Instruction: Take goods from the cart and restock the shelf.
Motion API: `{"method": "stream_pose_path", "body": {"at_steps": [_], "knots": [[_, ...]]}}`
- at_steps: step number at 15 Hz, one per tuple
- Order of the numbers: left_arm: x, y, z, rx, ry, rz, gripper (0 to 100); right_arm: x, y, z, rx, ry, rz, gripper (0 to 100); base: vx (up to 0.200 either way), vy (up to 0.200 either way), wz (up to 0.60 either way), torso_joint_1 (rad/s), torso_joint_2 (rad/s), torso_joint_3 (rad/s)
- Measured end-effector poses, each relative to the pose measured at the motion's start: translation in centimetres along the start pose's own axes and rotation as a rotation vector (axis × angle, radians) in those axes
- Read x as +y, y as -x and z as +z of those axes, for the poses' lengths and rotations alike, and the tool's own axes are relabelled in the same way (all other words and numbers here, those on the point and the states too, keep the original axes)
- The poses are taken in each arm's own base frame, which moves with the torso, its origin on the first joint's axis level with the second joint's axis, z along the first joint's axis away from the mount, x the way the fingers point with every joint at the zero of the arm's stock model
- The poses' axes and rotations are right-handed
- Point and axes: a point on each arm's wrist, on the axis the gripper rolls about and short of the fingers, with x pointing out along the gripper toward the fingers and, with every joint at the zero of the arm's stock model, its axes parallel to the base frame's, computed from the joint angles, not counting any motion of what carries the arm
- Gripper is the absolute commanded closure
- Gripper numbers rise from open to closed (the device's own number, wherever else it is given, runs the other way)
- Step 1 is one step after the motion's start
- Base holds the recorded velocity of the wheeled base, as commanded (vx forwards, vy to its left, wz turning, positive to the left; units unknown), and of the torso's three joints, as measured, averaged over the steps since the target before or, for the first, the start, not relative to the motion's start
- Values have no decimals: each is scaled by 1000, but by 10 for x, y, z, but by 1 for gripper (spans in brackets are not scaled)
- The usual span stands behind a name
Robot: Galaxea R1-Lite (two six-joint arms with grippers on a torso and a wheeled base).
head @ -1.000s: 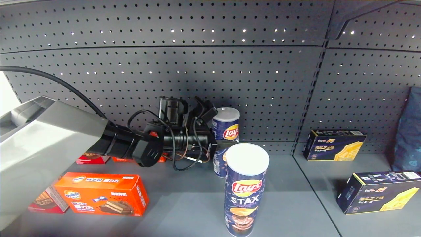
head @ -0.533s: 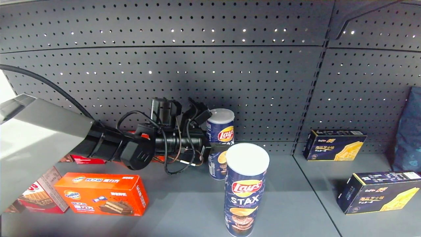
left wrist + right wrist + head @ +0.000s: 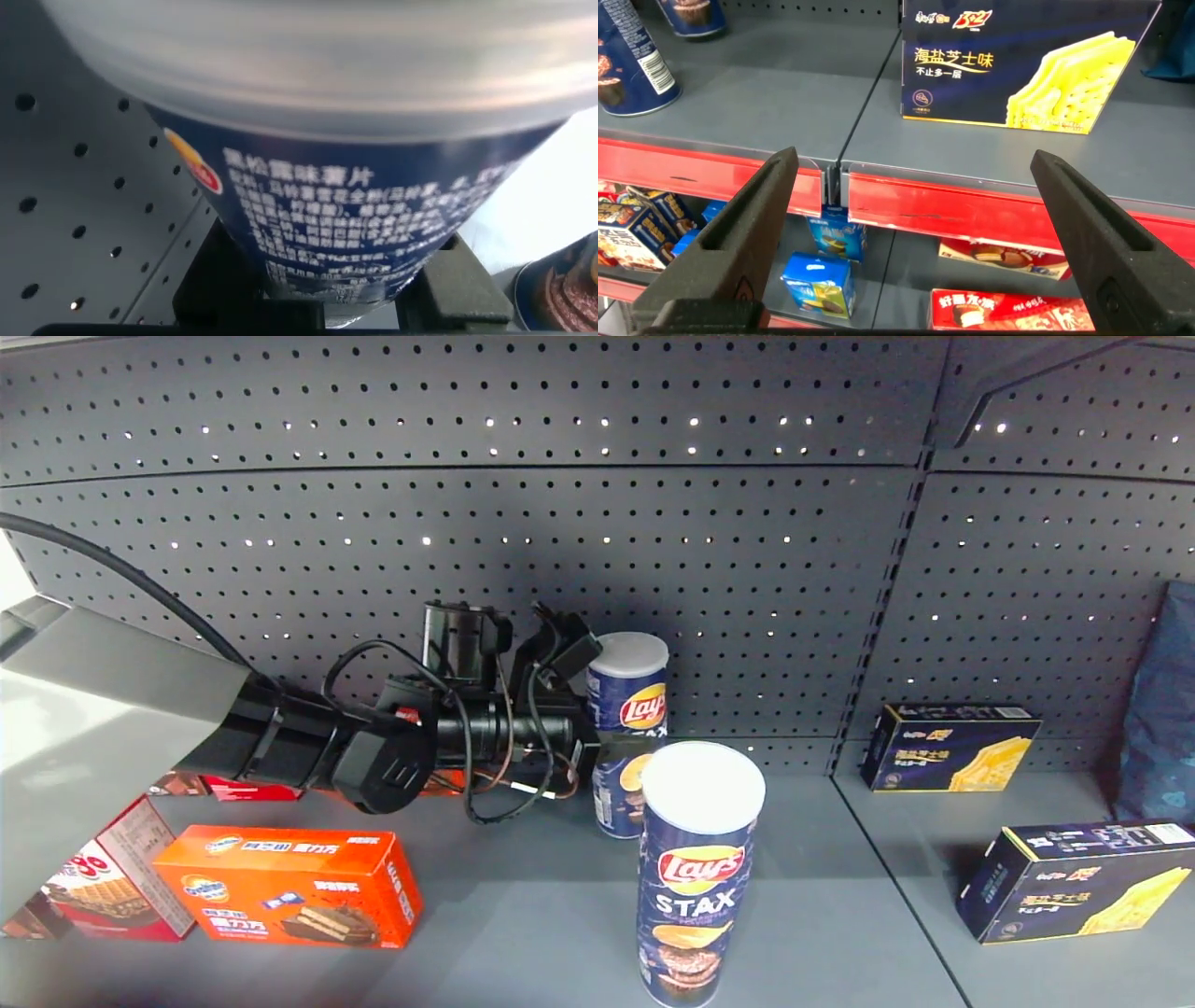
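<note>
Left gripper (image 3: pixel 624 743) is reaching to the back of the shelf (image 3: pixel 523 915) and is gripping a chip can (image 3: pixel 633 705) around its middle. In the left wrist view the dark fingers (image 3: pixel 460 291) are pressing on both sides of the can body, closed firmly onto it. The can is sitting about upright, just in front of the pegboard (image 3: pixel 747 579). Its base is low over the shelf, but I cannot tell whether it is resting there. A second, front can (image 3: pixel 700 873) is standing nearer the shelf edge, just beside and ahead of the held one. An orange box (image 3: pixel 289 887) is lying under the line of the left arm. Right gripper (image 3: pixel 915 159) is hanging below the shelf edge by the red rail (image 3: pixel 971 201), its fingers (image 3: pixel 738 233) spread wide and holding nothing. Judgement: placement is nearly done and release is pending. The risks are these: if the base is hovering when the fingers open, the tall can may drop and topple against the pegboard or the front can. A sideways pull-out could drag the can or clip the front can off the edge. A low retreat could scrape the arm across the orange box.
</note>
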Motion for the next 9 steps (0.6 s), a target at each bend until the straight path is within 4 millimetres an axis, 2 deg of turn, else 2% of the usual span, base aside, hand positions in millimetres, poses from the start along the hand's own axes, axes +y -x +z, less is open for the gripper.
{"method": "stream_pose_path", "body": {"at_steps": [9], "knots": [[-4, -20, 0, 3, -2, 0, 100, 0, 0, 0, 0, 0, 0, 0, 0, 0, 0, 0, 0, 0]]}}
